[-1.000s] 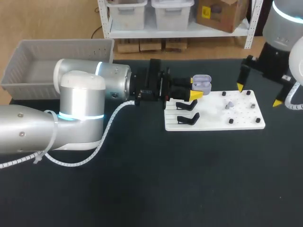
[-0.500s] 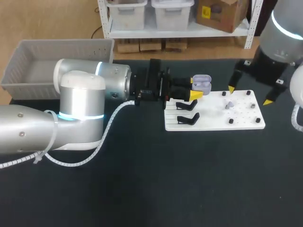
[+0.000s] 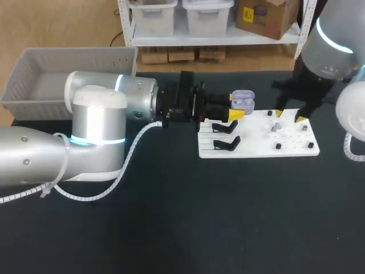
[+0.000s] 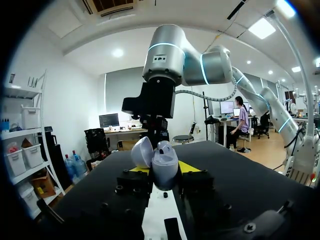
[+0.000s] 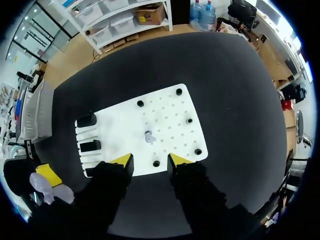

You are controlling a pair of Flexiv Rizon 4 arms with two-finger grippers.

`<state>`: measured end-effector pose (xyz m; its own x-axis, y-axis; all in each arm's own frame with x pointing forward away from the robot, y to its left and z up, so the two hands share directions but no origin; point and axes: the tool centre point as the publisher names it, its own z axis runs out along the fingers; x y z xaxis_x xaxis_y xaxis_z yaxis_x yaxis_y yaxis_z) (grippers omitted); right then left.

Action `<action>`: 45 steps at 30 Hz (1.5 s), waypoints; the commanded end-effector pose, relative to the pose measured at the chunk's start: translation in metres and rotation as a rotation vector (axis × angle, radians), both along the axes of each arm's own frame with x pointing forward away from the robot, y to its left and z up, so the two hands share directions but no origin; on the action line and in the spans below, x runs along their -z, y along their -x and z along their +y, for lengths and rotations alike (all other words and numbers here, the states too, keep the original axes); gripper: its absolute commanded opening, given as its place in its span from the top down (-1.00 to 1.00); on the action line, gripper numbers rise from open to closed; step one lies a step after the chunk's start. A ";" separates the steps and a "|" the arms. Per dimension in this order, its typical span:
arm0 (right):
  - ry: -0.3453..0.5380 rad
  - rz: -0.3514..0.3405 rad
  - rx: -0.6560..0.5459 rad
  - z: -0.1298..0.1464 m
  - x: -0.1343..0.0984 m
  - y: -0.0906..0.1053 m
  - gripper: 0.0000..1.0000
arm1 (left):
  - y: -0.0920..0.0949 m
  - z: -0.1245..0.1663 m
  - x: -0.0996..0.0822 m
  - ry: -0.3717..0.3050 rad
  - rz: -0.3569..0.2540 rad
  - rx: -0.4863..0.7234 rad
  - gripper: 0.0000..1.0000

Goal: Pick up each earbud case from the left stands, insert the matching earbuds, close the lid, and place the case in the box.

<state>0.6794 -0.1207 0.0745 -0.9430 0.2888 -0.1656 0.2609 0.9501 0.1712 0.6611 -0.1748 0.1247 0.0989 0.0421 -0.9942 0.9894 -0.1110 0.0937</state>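
Observation:
A lavender earbud case (image 3: 243, 100) with its lid open is held above the white board's (image 3: 256, 144) back left corner, and my left gripper (image 3: 234, 106) is shut on it. In the left wrist view the case (image 4: 162, 165) sits upright between the yellow tips. One small lavender earbud (image 3: 276, 126) lies on the board. My right gripper (image 3: 288, 116) hangs open just above the board's back right part. In the right wrist view the earbud (image 5: 148, 136) lies a little ahead of the right gripper (image 5: 150, 161), with nothing between the fingers.
Three black stands (image 3: 225, 127) (image 3: 227, 142) stand along the board's left side. Small black pegs (image 3: 278, 146) dot the board's right part. A grey basket (image 3: 74, 63) sits at the table's back left. My left arm lies across the table's left half.
My right arm has moved left and down from the table's far right to above the board near the earbud, and its fingers have drawn closer together. The left arm and case have not moved.

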 end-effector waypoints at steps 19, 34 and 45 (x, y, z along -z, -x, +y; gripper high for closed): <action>-0.039 0.086 0.024 0.008 0.037 -0.010 0.18 | 0.002 0.000 0.000 0.001 -0.002 -0.006 1.00; -0.066 0.079 0.054 0.009 0.044 -0.008 0.22 | 0.002 0.000 0.000 0.001 -0.002 -0.006 1.00; -0.070 0.077 0.063 0.005 0.050 -0.014 0.23 | 0.002 0.000 0.000 0.001 -0.002 -0.006 1.00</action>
